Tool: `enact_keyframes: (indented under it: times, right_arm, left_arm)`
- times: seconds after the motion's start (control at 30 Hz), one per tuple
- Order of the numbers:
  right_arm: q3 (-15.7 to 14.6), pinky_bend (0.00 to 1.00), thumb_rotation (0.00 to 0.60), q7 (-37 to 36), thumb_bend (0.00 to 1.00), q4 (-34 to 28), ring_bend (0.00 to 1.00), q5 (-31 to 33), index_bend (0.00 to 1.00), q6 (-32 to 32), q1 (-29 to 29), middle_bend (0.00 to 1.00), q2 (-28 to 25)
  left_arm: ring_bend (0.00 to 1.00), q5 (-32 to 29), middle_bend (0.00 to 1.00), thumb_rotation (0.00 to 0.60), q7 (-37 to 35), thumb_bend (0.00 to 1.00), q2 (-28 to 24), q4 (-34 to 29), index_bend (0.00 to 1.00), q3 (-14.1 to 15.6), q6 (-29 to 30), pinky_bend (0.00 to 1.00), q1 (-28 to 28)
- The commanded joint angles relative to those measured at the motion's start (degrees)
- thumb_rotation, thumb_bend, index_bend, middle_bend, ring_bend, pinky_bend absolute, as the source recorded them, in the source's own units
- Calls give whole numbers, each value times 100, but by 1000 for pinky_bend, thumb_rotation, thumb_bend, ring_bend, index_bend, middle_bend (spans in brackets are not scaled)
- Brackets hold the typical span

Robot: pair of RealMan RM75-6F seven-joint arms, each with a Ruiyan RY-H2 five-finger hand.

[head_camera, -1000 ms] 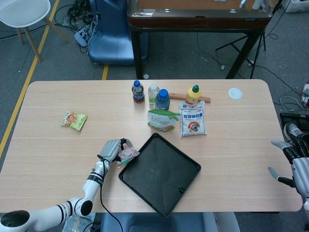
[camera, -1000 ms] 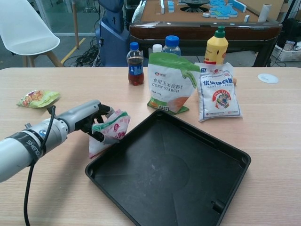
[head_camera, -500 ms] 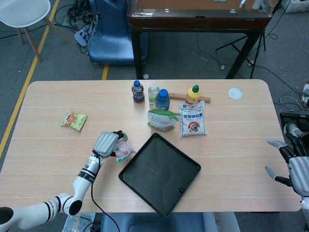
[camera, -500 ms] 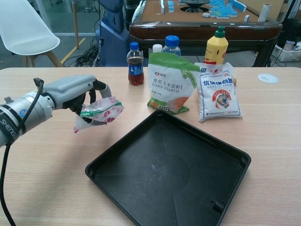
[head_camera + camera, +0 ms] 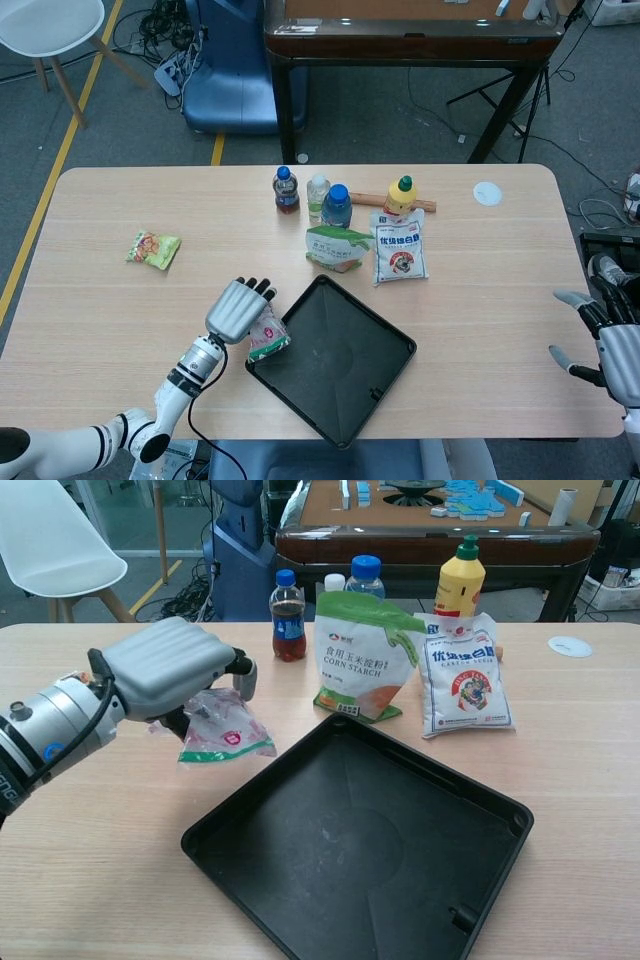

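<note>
My left hand (image 5: 238, 309) (image 5: 168, 668) holds a small pink and green snack packet (image 5: 268, 338) (image 5: 224, 732) up off the table, the packet hanging below the fingers beside the left corner of the black tray (image 5: 360, 390) (image 5: 420, 880). The tray is empty. My right hand (image 5: 610, 345) hovers past the table's right edge, fingers spread, holding nothing; the chest view does not show it.
At the back stand a cola bottle (image 5: 286, 190) (image 5: 288, 617), a clear bottle (image 5: 318, 195), a blue-capped bottle (image 5: 337, 205) (image 5: 365, 578), a yellow bottle (image 5: 401, 195) (image 5: 460, 578), a corn starch bag (image 5: 336, 248) (image 5: 360, 655) and a white bag (image 5: 400, 247) (image 5: 468, 675). A snack packet (image 5: 153, 248) (image 5: 80, 689) lies left; a white lid (image 5: 487, 193) (image 5: 570, 646) lies right.
My left hand picked the pink packet up from the table beside the tray and raised it. My right hand barely moved.
</note>
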State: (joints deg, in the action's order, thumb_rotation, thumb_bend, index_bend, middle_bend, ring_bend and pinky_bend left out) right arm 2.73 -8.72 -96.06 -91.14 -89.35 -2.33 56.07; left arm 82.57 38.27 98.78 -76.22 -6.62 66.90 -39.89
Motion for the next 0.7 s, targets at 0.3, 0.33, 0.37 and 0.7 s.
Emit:
enact_keyframes:
  times: [0.3, 0.33, 0.37, 0.7]
  right_arm:
    - [-16, 60, 600, -24, 211, 21, 60, -4, 233, -41, 36, 281, 7]
    - [-18, 60, 600, -22, 210, 21, 60, -1, 233, -39, 38, 281, 5]
    - [-20, 60, 600, -21, 210, 20, 61, -4, 233, -43, 42, 281, 4]
    - [-26, 60, 600, -26, 210, 19, 61, -30, 233, -94, 71, 281, -4]
  left_arm:
    - [572, 683, 609, 600, 1915, 200, 789, 1052, 480, 456, 682, 647, 159]
    - [572, 731, 609, 600, 2046, 200, 831, 1140, 479, 487, 719, 647, 178]
    - [572, 774, 608, 600, 2158, 200, 878, 1224, 477, 518, 750, 647, 203]
    - [571, 925, 608, 600, 2402, 200, 1104, 1531, 472, 526, 891, 660, 342]
